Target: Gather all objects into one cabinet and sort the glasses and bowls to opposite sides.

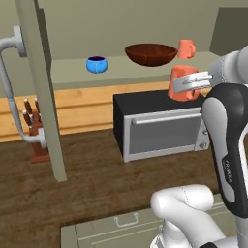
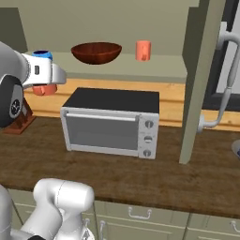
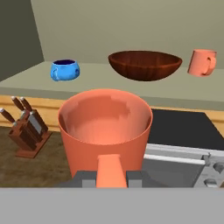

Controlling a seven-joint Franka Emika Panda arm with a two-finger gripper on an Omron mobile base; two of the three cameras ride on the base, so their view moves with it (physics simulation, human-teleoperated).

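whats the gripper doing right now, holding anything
gripper: shut on the salmon-orange cup, held in the air in front of the toaster oven.

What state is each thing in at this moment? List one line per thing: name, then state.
Gripper: jaws shut on the tumbler.
Tumbler: upright, empty, held in the air in front of the shelf.
Mug: upright on the shelf.
Brown bowl: upright on the shelf.
Blue bowl: upright on the shelf.
Cabinet door: open.
Toaster oven: door closed.
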